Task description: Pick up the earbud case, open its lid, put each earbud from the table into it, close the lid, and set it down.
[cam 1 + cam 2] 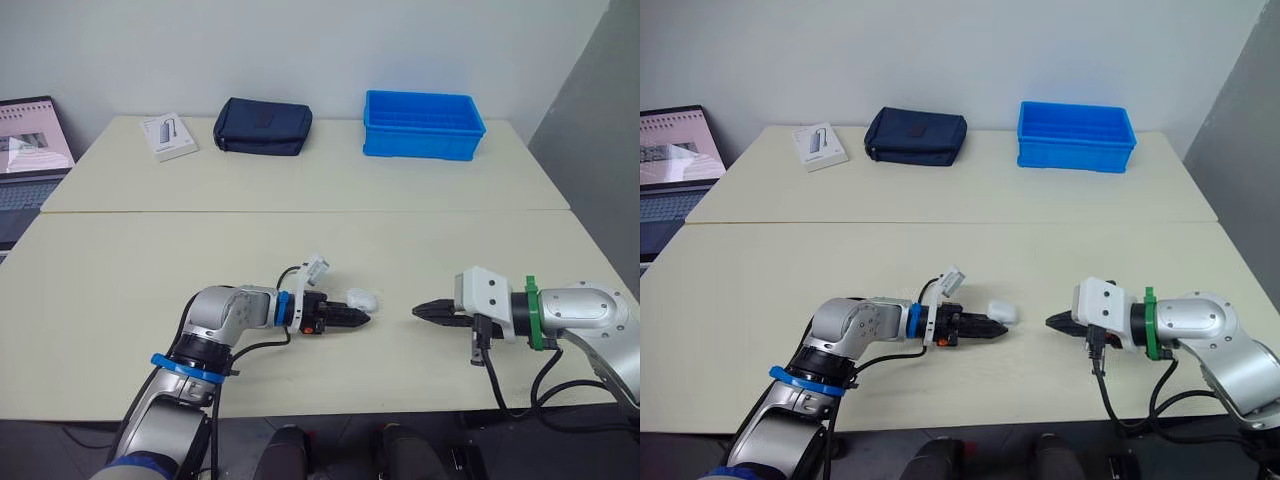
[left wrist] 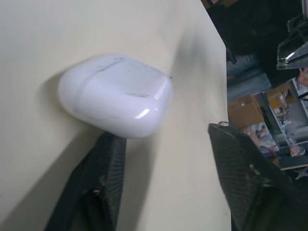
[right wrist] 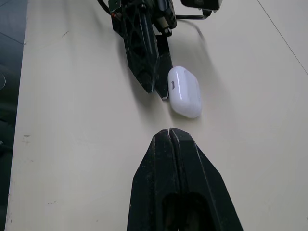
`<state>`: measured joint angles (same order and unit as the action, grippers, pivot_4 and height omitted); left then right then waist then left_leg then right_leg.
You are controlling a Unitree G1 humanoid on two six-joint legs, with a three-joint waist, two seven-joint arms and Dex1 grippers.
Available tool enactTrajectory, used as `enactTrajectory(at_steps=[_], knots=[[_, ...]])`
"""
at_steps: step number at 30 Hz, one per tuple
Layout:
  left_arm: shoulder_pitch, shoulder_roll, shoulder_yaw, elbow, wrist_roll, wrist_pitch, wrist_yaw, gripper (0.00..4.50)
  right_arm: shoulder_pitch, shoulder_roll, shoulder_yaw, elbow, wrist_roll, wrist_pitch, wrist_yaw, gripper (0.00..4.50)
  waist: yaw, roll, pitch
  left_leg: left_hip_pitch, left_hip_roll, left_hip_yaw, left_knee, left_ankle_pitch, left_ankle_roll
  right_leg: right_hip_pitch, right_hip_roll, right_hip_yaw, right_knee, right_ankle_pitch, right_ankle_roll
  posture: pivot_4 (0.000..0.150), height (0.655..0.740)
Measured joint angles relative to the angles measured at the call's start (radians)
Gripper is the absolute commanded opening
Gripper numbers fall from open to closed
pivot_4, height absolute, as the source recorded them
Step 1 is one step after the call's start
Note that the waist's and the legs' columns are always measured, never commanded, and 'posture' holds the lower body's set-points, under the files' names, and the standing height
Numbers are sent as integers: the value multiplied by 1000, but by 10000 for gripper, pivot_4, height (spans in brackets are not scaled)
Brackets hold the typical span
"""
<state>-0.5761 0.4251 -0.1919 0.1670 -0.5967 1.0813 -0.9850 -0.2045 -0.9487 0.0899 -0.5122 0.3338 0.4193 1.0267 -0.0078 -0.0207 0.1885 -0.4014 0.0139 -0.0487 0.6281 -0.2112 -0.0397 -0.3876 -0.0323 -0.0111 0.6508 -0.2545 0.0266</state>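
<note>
The white earbud case lies on the cream table with its lid closed, near the front middle. My left gripper rests low on the table just in front of the case, open. In the left wrist view the case sits at the tip of one finger, outside the gap, which holds nothing. My right gripper is shut and holds nothing. It points left at the case from a short way to the right, apart from it. The right wrist view shows the case beyond its closed fingertips.
At the back of the far table stand a blue bin, a navy pouch and a small white box. A laptop sits off the left edge. A seam divides the two tables.
</note>
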Motion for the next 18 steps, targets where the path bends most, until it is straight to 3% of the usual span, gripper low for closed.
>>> enactTrajectory(at_steps=[2,4,8,18], knots=[[25,59,-2,-45,0,-21,-27,44118,2,-13,-12,5,1,-4,15,0,-5,0,0,1,1,1,-1,0,0,0,0,0,0,-1,-1,1500,7400],[56,133,-1,-92,3,-46,-51,44638,2,-22,-31,12,1,-5,26,0,-13,0,0,1,1,1,-1,0,0,0,0,0,1,-2,-3,1500,7400],[144,276,3,-185,33,-156,-86,45000,-13,-28,-38,45,2,-6,51,7776,-24,1,0,2,2,1,-3,0,0,-1,0,1,1,-2,-4,1500,7400],[388,502,130,-299,148,-492,-150,45000,-144,-69,-58,139,34,-24,183,42849,-20,1,1,0,11,5,-4,-1,-1,-3,-1,1,0,-5,-10,1500,7400]])
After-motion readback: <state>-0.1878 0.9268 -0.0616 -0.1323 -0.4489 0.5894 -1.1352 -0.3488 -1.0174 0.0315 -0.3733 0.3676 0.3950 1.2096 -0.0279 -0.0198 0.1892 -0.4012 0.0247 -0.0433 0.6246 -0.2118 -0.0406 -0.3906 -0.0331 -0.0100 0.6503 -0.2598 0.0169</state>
